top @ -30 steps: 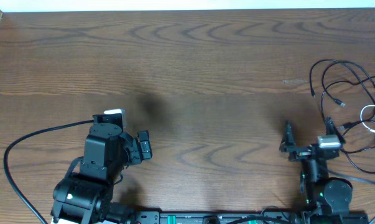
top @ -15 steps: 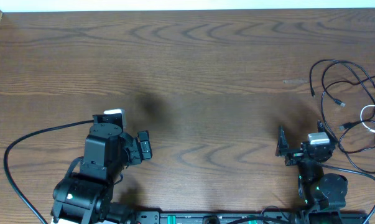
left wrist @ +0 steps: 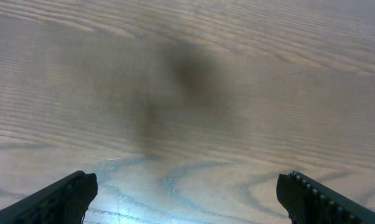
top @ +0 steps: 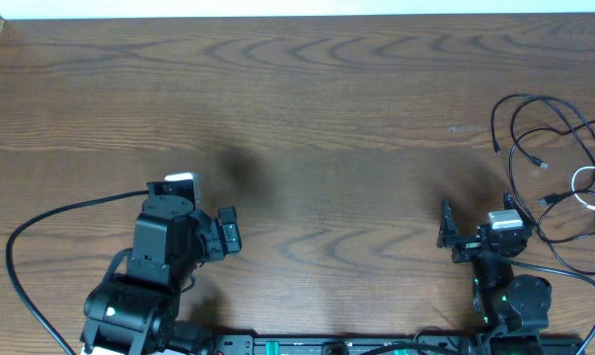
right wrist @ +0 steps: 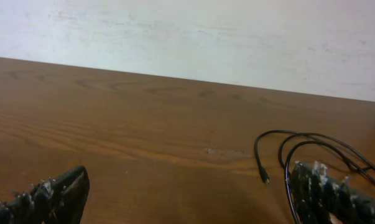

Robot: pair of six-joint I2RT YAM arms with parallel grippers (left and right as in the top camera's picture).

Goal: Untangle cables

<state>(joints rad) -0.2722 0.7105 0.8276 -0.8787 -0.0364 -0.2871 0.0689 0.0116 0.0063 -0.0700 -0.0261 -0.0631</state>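
The black cable (top: pixel 530 97) lies in loose loops at the table's far right, tangled with the white cable (top: pixel 576 180) at the right edge. My right gripper (top: pixel 478 210) is open and empty, just left of the tangle and not touching it. In the right wrist view (right wrist: pixel 188 179) a black cable loop (right wrist: pixel 280 138) and its plug (right wrist: pixel 265 179) lie ahead, near the right finger. My left gripper (top: pixel 226 229) is open and empty at the lower left, far from the cables. The left wrist view (left wrist: pixel 187 186) shows only bare wood.
The wooden table (top: pixel 307 108) stretches between the arms. A thick black arm wire (top: pixel 40 225) curves along the lower left. A pale wall (right wrist: pixel 187 37) rises behind the table's far edge. The cables run off the right edge of the overhead view.
My right gripper has shifted a little to the left and back toward its base, away from the tangle, then held still. The left arm and the cables have not moved.
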